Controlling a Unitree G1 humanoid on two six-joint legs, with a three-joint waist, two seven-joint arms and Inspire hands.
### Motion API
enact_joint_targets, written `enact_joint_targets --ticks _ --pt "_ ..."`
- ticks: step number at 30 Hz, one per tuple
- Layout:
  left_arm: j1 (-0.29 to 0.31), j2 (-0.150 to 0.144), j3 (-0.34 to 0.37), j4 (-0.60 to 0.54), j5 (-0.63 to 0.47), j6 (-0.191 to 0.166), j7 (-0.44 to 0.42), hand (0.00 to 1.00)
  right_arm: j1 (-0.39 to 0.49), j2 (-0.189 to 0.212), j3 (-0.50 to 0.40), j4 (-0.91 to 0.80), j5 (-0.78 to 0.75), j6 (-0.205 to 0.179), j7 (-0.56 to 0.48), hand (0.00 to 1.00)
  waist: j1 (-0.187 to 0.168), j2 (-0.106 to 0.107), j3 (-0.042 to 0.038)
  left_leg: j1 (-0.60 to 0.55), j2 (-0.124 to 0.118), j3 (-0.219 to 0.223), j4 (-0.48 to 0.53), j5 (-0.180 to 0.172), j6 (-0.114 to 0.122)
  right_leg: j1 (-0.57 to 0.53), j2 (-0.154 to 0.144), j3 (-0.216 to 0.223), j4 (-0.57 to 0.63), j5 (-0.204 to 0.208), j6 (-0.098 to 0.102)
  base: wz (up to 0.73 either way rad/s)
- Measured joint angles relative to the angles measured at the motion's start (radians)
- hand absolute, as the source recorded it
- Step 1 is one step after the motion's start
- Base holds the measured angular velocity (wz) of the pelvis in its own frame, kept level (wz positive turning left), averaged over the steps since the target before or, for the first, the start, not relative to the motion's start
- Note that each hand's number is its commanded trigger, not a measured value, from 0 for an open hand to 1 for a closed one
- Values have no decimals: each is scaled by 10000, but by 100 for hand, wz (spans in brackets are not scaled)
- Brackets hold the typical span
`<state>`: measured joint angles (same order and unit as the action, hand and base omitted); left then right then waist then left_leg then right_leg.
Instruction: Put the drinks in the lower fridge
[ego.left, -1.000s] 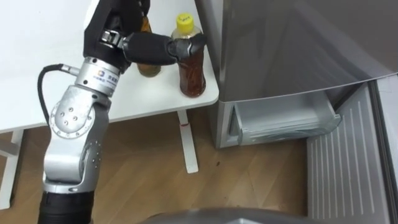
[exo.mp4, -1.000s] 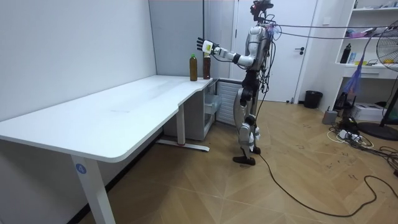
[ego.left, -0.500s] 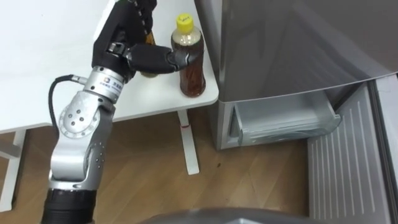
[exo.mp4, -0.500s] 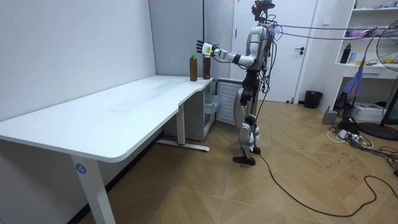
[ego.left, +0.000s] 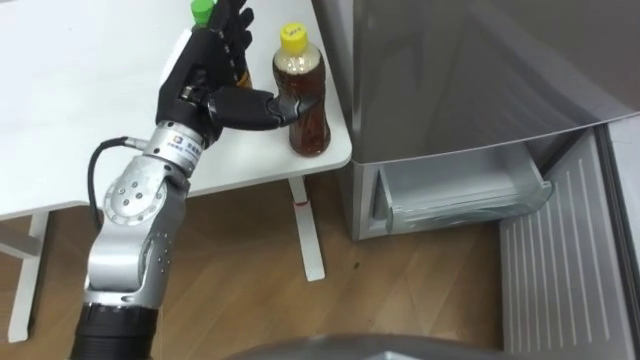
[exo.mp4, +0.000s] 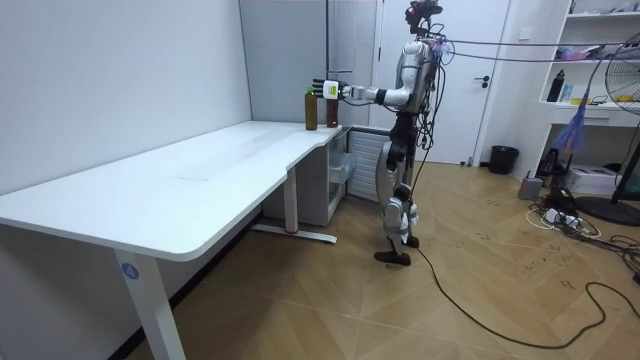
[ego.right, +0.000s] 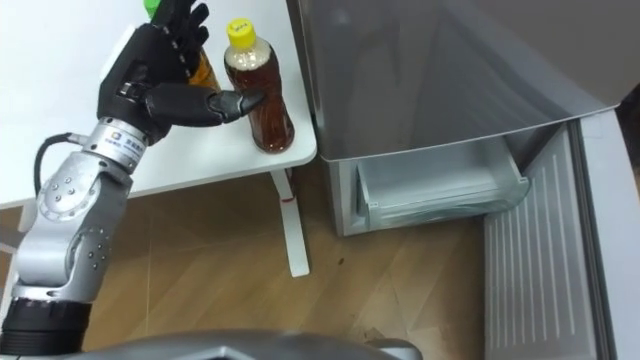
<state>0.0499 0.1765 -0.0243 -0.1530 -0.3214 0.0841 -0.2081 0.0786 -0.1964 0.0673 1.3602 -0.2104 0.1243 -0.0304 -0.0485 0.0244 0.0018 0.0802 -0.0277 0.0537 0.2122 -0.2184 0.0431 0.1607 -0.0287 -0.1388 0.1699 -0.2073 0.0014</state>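
Note:
A tea bottle with a yellow cap stands upright on the white desk's corner, right beside the fridge. A second bottle with a green cap stands behind it, mostly hidden by my left hand. That hand is open, its fingers straight and spread beside the yellow-capped bottle, the thumb tip touching the bottle's middle. In the room view I stand at the desk's end with my left arm stretched out to both bottles. My right hand hangs low by my side.
The grey fridge stands close against the desk's right edge. Its lower compartment is open, showing a pale drawer, and the open door reaches out at the lower right. A desk leg stands on the wooden floor below.
My left hand has come down beside the yellow-capped bottle; the thumb slid from its neck down to its middle. The green cap now shows above my fingers.

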Motion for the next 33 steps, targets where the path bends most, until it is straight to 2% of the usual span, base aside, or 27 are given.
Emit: enact_joint_targets --ticks 4,7,16,23,33 --pt "0 0 -11 99 -21 0 -1 0 3 1 17 -38 11 8 5 0 -12 -16 20 -16 0 1 -10 0 0 47 1 -5 -2 0 0 0" --pt "0 -2 -24 333 -22 8 20 0 11 1 15 -116 13 10 3 0 -17 -8 84 -38 -1 3 3 0 0 33 3 -7 -4 0 0 0" --pt "0 -3 -21 591 -791 24 166 0 -7 2 -2 -356 -9 -3 300 0 -12 -6 86 -3 1 41 59 0 0 -17 -2 -15 -4 0 0 0" --pt "-1 -10 -17 732 -814 24 265 0 -6 2 -2 -413 -40 7 342 0 -25 -3 83 10 4 40 60 0 0 -4 -2 -22 -3 0 0 0" --pt "-3 -69 -19 777 -816 214 301 0 10 1 -3 -412 -339 101 654 0 -91 -16 89 -2 8 154 12 2 4 -62 -15 31 3 -1 0 -2"
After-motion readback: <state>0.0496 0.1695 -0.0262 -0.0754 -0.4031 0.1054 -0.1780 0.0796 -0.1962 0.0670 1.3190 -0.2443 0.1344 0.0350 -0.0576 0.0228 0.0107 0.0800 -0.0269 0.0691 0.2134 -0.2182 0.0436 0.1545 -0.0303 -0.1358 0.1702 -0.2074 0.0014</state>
